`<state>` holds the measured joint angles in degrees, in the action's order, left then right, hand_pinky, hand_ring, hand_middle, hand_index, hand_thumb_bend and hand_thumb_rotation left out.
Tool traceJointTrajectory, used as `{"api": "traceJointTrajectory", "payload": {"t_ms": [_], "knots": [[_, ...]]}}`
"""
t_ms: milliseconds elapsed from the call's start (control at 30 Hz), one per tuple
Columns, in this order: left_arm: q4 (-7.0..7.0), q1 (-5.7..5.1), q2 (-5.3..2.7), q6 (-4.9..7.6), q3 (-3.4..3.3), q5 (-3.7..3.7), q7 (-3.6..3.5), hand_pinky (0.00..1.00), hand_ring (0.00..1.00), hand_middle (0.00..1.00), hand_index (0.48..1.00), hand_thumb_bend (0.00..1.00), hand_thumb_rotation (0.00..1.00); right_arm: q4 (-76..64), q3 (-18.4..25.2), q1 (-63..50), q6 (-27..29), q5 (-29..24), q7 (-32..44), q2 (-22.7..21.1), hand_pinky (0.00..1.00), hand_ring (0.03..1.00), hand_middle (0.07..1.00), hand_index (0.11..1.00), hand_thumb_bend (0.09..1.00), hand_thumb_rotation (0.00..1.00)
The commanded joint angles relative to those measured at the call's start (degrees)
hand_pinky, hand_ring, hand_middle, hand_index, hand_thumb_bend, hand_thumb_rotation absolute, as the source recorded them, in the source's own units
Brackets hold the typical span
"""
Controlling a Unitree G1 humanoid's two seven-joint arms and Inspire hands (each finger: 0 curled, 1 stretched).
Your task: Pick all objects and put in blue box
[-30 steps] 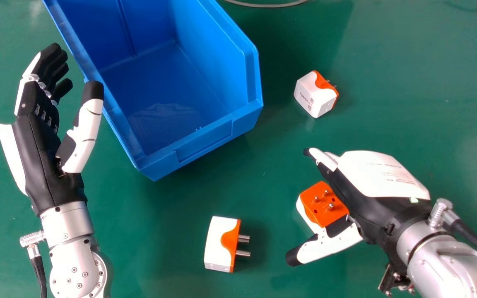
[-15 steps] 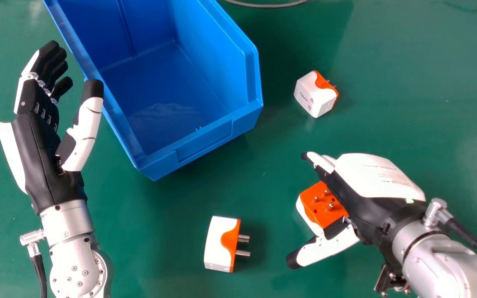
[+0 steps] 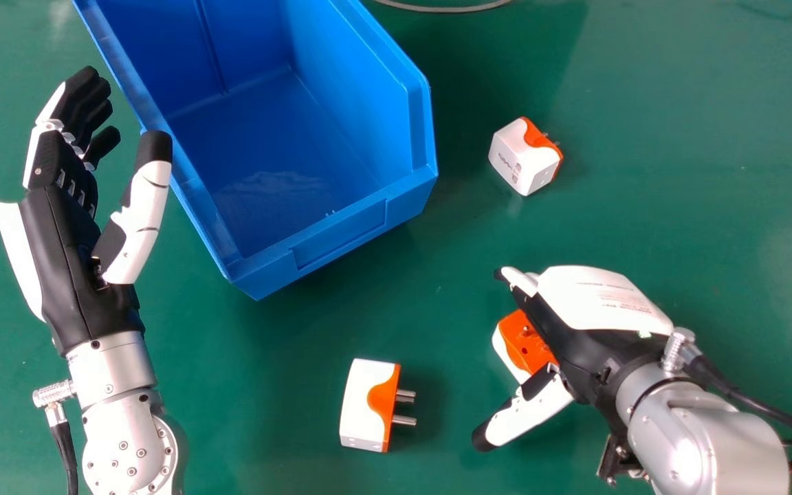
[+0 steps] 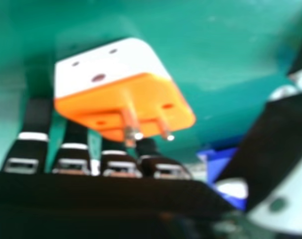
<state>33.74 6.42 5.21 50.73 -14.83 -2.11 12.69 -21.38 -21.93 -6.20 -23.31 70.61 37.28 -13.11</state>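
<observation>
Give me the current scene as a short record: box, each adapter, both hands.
box: blue box, left of the far adapter; no adapter visible inside
far adapter: white and orange, on the table, right of the box, pins toward the right
near adapter: white and orange, on the table between the two arms, pins toward the right
third adapter: orange face and pins up, between the right hand's fingers and thumb
right hand: fingers not curled round the adapter
left hand: open, beside the box's left side

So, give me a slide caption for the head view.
Right hand at one plug adapter, two others on the green table, open left hand beside the blue box.
</observation>
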Motion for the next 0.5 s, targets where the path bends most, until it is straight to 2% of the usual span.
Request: {"api": "traceJointTrajectory", "payload": {"t_ms": [0, 200, 267, 467], "knots": [[-1.07, 0.02, -0.03, 0.68, 0.23, -0.17, 0.01, 0.81, 0.83, 0.82, 0.788, 0.67, 0.47, 1.1, 0.0, 0.9, -1.0, 0.8, -0.2, 0.1, 0.73, 0.908, 0.942, 0.949, 0.942, 0.35], [-0.88, -0.05, 0.04, 0.78, 0.15, -0.09, 0.0, 0.81, 0.83, 0.82, 0.785, 0.67, 0.46, 2.7, -0.1, 1.6, -1.4, -1.2, -0.8, 0.0, 0.73, 0.921, 0.952, 0.954, 0.933, 0.34], [-0.6, 0.01, 0.19, 0.96, 0.03, -0.37, 0.19, 0.81, 0.83, 0.82, 0.785, 0.67, 0.46, 3.3, -0.2, 1.8, -1.5, -1.6, -1.0, 0.0, 0.73, 0.924, 0.954, 0.955, 0.929, 0.33], [-0.62, -0.01, 0.23, 1.02, -0.03, -0.2, 0.08, 0.81, 0.83, 0.82, 0.785, 0.67, 0.46, 4.4, -1.0, 2.5, -1.7, -1.9, -0.7, -0.3, 0.74, 0.927, 0.958, 0.961, 0.932, 0.35]]}}
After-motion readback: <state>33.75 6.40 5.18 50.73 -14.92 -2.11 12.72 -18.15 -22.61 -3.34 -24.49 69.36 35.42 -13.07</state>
